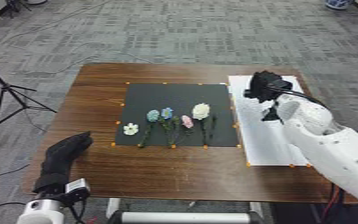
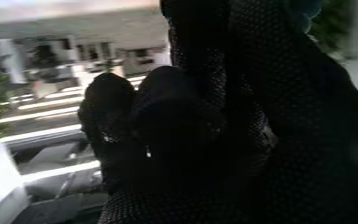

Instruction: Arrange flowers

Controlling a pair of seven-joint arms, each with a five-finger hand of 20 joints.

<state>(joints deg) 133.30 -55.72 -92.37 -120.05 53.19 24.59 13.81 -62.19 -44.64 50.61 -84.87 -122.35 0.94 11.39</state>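
The flowers lie in a row on the near part of the black mat, their heads pointing away from the robot and their stems toward it. From the mat's left side come a small white flower (image 1: pixel 131 129), two blue flowers (image 1: pixel 167 113), a pink flower (image 1: pixel 187 121) and a big white flower (image 1: pixel 201 111). They are all well apart from the right hand (image 1: pixel 266 87), which is past the right side of the black mat (image 1: pixel 180 93), over the far part of a white sheet (image 1: pixel 260 150). That hand is nearly closed, but I can't tell if it is gripping something. The left hand (image 1: pixel 62 152) is to the left of the mat's near corner, open, with its fingers nearly straight. Both the mat and the sheet are on the brown table (image 1: pixel 158 172), with little orange bits along their edges. The right arm (image 1: pixel 335 150) covers some of the sheet to the right of the mat. Off to the mat's left, a black tripod (image 1: pixel 5 87) stands on the grey floor (image 1: pixel 175 30). The head view shows the whole row of flowers, while the right wrist view shows blurry green leaves (image 2: pixel 332 25) by the black glove, a bluish bit (image 2: pixel 310 9) and a fuzzy room.
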